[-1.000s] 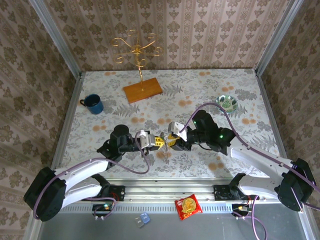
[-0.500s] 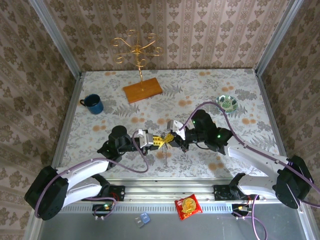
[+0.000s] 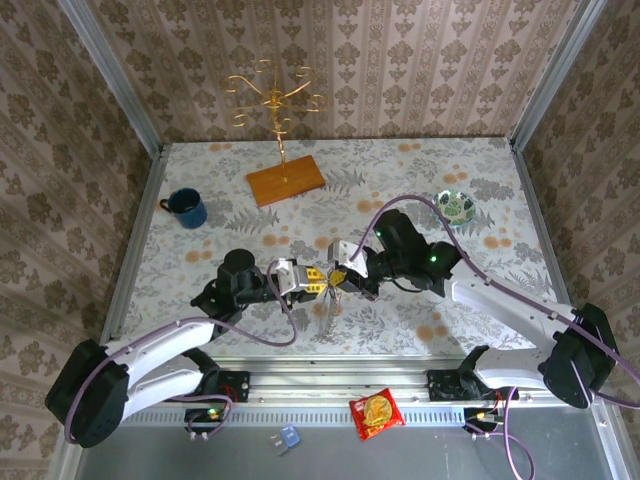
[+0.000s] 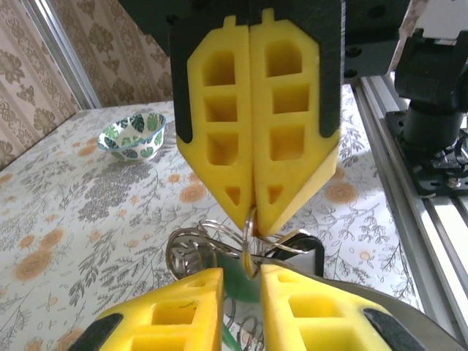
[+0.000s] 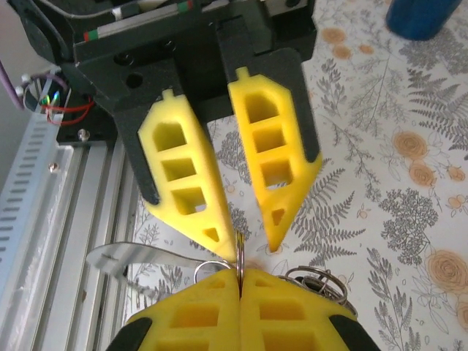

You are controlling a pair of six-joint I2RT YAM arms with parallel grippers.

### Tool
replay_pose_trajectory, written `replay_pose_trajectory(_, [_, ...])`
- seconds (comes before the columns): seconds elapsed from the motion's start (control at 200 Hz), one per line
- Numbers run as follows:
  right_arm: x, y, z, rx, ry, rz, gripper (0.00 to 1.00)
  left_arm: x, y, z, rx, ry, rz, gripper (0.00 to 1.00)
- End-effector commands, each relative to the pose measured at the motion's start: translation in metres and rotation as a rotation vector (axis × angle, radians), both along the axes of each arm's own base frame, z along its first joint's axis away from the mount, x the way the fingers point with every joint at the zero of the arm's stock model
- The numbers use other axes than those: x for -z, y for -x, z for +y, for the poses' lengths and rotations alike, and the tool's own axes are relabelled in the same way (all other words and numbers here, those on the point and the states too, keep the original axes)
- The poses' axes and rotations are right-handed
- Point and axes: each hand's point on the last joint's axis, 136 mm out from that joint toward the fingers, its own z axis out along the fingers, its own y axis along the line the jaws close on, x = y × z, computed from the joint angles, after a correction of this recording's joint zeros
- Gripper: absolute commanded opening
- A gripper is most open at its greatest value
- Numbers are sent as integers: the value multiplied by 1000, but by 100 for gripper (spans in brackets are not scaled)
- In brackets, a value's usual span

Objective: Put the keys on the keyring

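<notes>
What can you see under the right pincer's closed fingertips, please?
Below the right pincer, which clamps the keyring wire, hang silvery loops, a green key head and a dark piece. The left pincer covers their lower parts.

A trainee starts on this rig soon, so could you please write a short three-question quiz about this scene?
1. True or false: the jaws of the left gripper are pressed shut.
2. The blue mug stands: A) far left on the table, B) beside the bowl, C) on the wooden base.
3. Which gripper pinches the keyring wire?
Key: 1 false, a gap shows; 2 A; 3 the right gripper.
</notes>
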Motion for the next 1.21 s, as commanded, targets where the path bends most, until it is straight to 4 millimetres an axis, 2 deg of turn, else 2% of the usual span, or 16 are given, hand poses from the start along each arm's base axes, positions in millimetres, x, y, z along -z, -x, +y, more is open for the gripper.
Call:
replay_pose_trajectory(0.0, [4, 7, -1, -57, 89, -27, 0, -8, -4, -1, 0, -28, -42, 20])
replay_pose_trajectory(0.31, [3, 12, 10, -124, 162, -66, 0, -11, -4, -4, 21, -51, -43, 16])
replay_pose_trajectory(0.4, [1, 15, 13, -134, 155, -66, 0, -11, -5, -4, 24, -54, -43, 13])
replay_pose_trajectory(0.47, [-1, 13, 14, -120, 136, -66, 0, -11, -4, -5, 28, -51, -47, 6])
replay_pose_trajectory(0.525, [-3, 10, 13, -91, 107, -70, 8, -12, -4, -4, 23, -42, -49, 0])
replay_pose_trajectory(0.595, [-5, 3, 7, -30, 68, -76, 24, -13, -4, -3, 15, -30, -45, 0])
replay_pose_trajectory(0.695, [0, -8, -9, 78, 91, -114, 37, -15, -4, -2, -2, -5, -32, 0])
replay_pose_trajectory(0.775, [6, -6, -18, 113, 106, -109, 38, -14, -4, -1, -10, 7, -19, 0])
replay_pose_trajectory(0.865, [10, 1, -19, 122, 78, -79, 39, -13, -4, -1, -20, 21, -8, 0])
replay_pose_trajectory(0.955, [15, 2, -15, 130, 60, -60, 40, -14, -4, -1, -23, 39, 0, 0])
replay_pose_trajectory(1.2, [22, -10, -1, 167, 2, -72, 39, -16, -2, -1, -15, 65, 14, 0])
